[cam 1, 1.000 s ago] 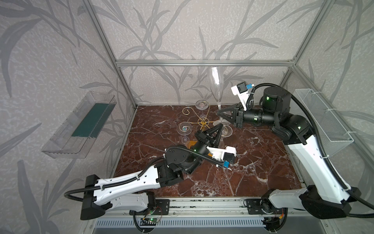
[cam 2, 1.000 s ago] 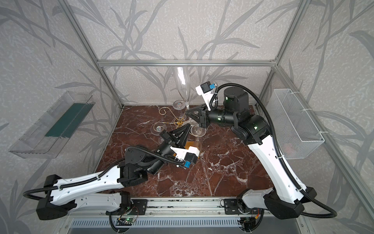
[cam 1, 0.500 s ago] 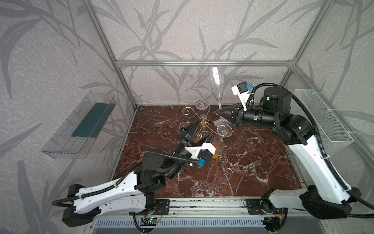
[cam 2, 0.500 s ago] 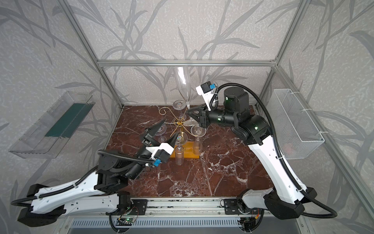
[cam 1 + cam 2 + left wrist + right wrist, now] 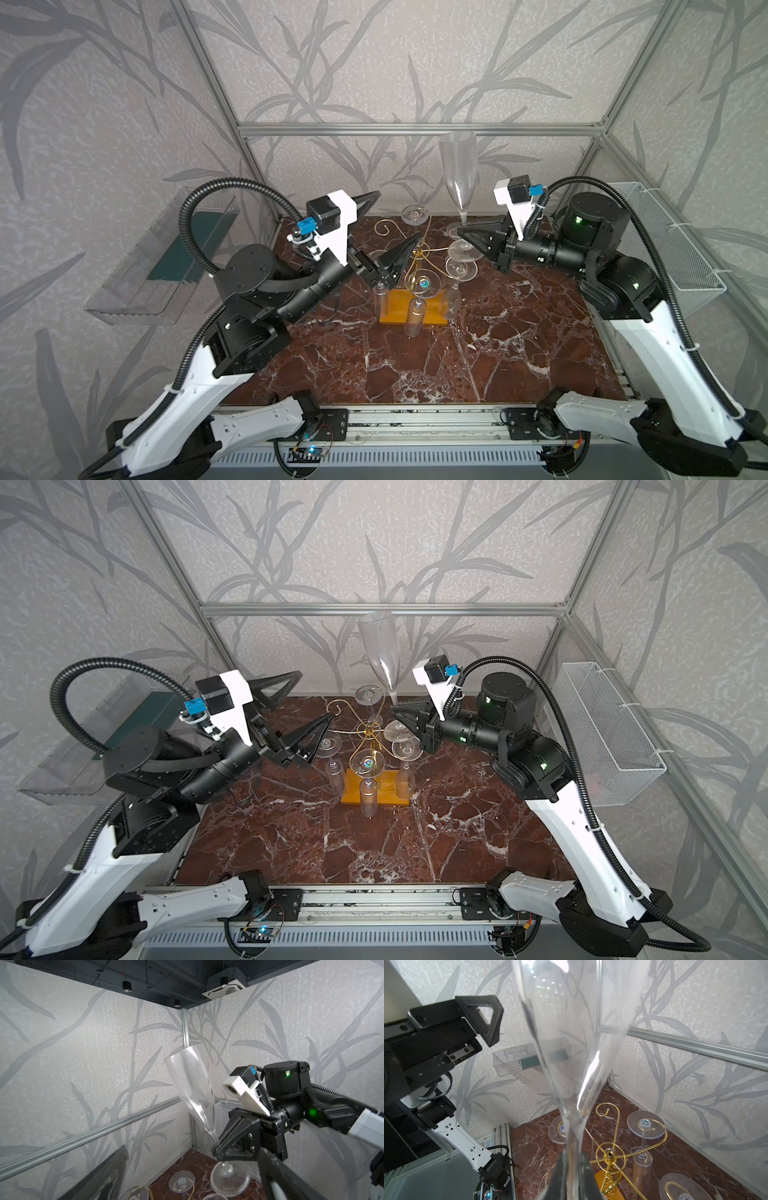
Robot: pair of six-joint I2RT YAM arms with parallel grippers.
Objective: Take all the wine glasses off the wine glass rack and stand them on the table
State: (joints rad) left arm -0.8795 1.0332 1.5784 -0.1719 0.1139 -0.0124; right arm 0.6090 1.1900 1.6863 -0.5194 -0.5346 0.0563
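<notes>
My right gripper (image 5: 459, 232) is clamped tight on the thin stem of the wine glass (image 5: 457, 174), a tall clear flute, with the fingers pinching just above its round foot. The flute stands nearly upright with its bowl up, raised above the level of the scroll arms, behind and to the right of the wine glass rack (image 5: 395, 309) in both top views. In the right wrist view the stem runs straight up from between my fingers (image 5: 583, 1174), and an empty gold hook (image 5: 607, 1109) shows behind it.

My left gripper (image 5: 399, 214) has its jaws spread wide with nothing between them. It hangs at the left of the rack, its lower finger pointing at the central post (image 5: 419, 251).

Other flutes (image 5: 415, 318) hang bowl-down from the scroll arms, their feet resting on the gold wire. The rack's orange-yellow base sits on the dark red marble tabletop (image 5: 415, 365).
</notes>
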